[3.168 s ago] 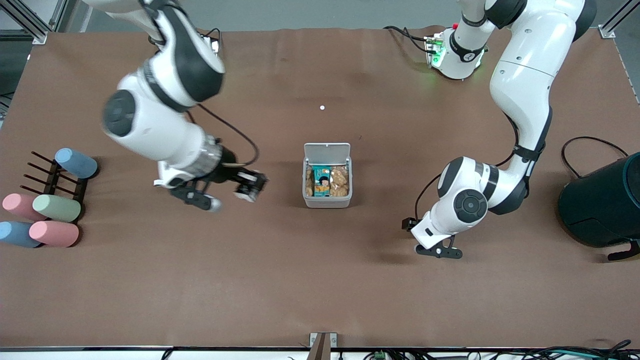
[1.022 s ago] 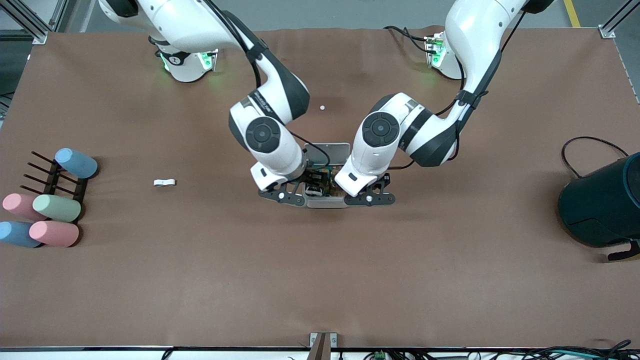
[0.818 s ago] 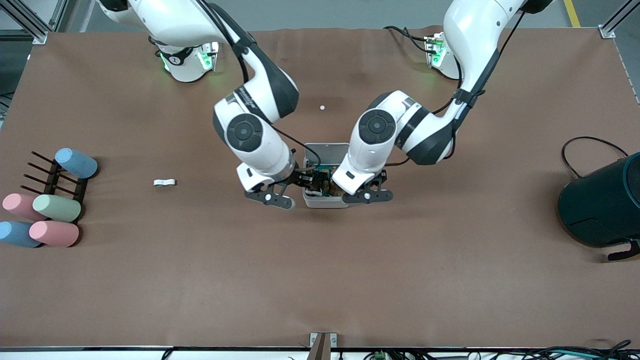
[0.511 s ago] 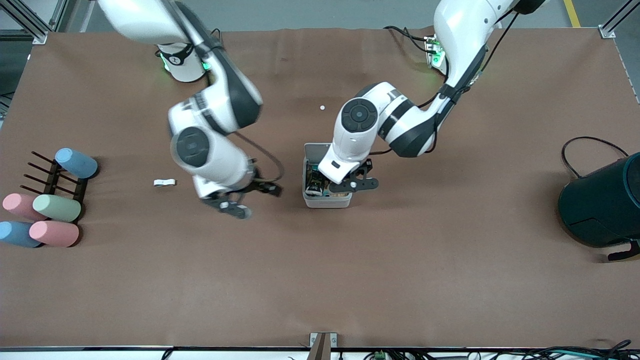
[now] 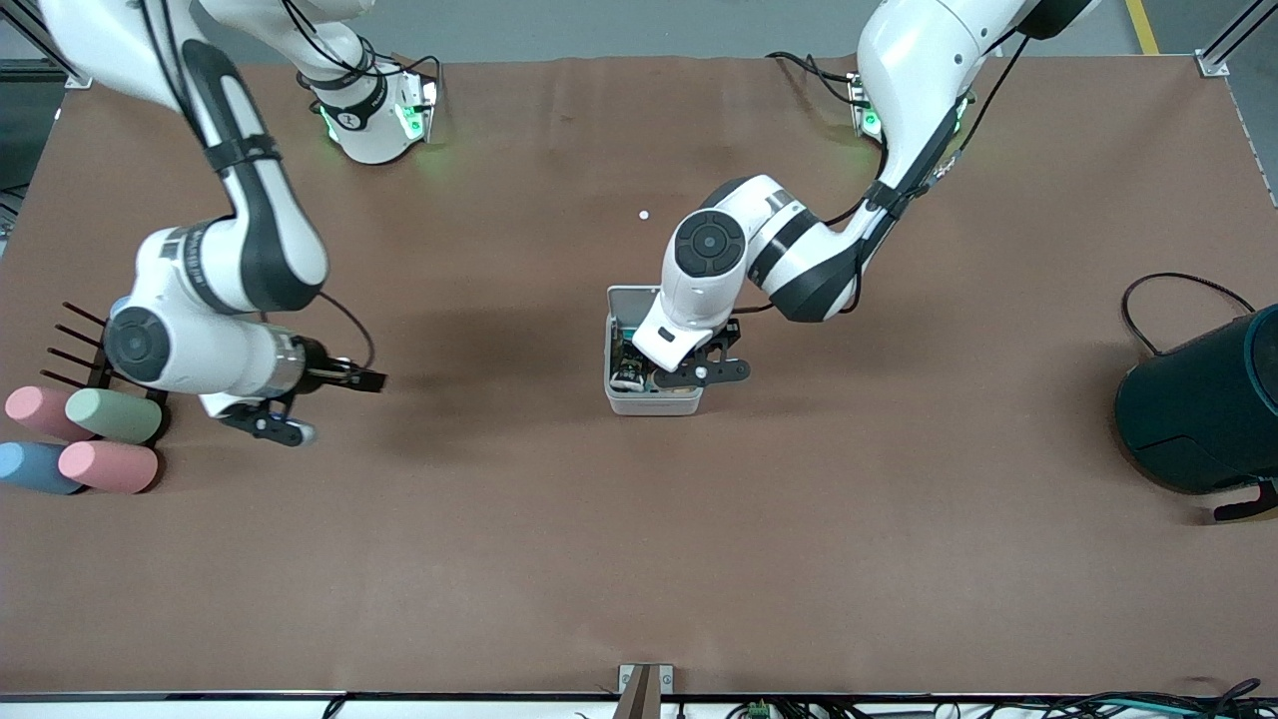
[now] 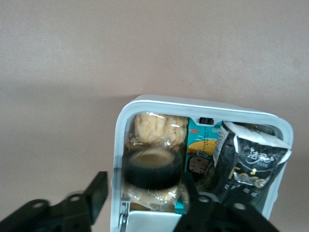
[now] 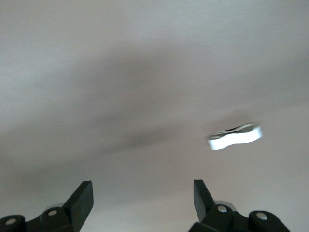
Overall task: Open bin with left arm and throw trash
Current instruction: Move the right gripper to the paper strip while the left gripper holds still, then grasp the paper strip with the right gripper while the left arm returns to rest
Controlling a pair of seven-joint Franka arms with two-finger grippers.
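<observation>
Spread wide and holding nothing, the left gripper (image 6: 142, 203) hangs over the open bin (image 5: 653, 401) at mid-table, its lid (image 5: 631, 298) tipped back, and the bin holds one black tape ring (image 6: 153, 167), one crumpled black wrapper (image 6: 246, 166), one teal packet (image 6: 202, 153) and clear bags of pale biscuits (image 6: 155, 126). Right gripper (image 7: 141, 203) is likewise parted and empty above bare table (image 5: 639, 559) toward the right arm's end, one curled white strip (image 7: 235, 137) lying just beside it, near five pastel cylinders (image 5: 113, 414) at a dark rack (image 5: 100, 361).
</observation>
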